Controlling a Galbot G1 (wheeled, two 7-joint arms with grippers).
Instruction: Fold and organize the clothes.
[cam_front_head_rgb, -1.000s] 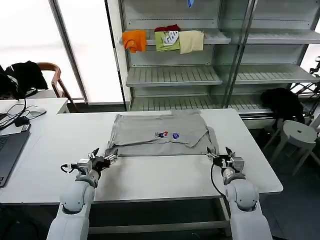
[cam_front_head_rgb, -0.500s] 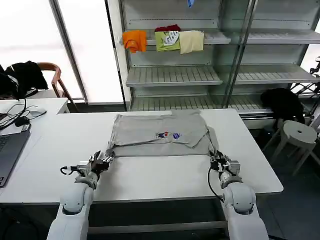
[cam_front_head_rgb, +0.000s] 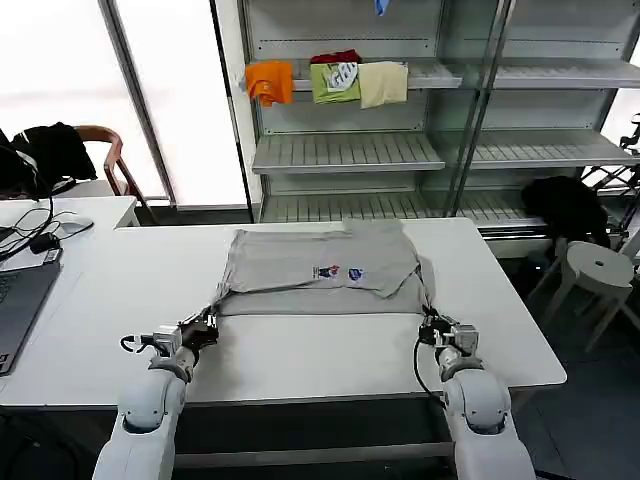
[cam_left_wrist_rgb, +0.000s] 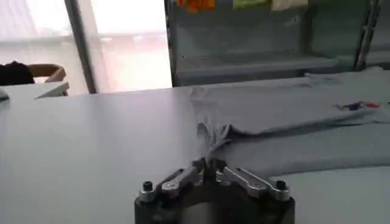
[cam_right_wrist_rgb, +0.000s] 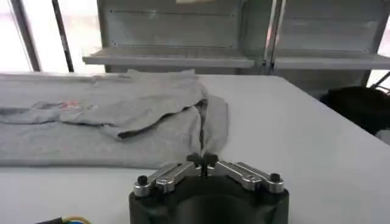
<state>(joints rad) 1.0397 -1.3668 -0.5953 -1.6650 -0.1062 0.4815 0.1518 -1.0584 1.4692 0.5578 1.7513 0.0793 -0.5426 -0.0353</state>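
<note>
Partly cut off at head view's left edge: dark laptop (cam_front_head_rgb: 18, 305) and cables on a second white desk (cam_front_head_rgb: 70, 212). Chest print too small to read, just red and blue marks. Fingertip contact hard to judge from the head view; wrist views clearer.

Flat white rectangular table (cam_front_head_rgb: 300, 350), mostly bare at the near side. Behind it, grey metal shelving unit (cam_front_head_rgb: 345, 150) with folded orange garment (cam_front_head_rgb: 270, 80), green garment (cam_front_head_rgb: 335, 80) and cream garment (cam_front_head_rgb: 383, 83) on an upper shelf. Wooden chair with black clothing (cam_front_head_rgb: 50, 150) draped over it at far left, bright windows behind. White round stool (cam_front_head_rgb: 598, 265) and another black garment (cam_front_head_rgb: 565, 205) at right.

Light grey short-sleeved soft-fabric T-shirt (cam_front_head_rgb: 320, 268) lying on the table's far half, centred, already folded over once so an upper layer with the print overlaps a lower band along the near edge; some wrinkles near the right sleeve.

Left gripper (cam_front_head_rgb: 203, 327) low over the table at the shirt's near left corner, fingers closed, pinching a bunched bit of grey fabric (cam_left_wrist_rgb: 210, 137) pulled into a ridge. Right gripper (cam_front_head_rgb: 433, 325) at the near right corner, fingers likewise closed on the shirt's edge (cam_right_wrist_rgb: 210, 122), cloth drawn toward the tips.
</note>
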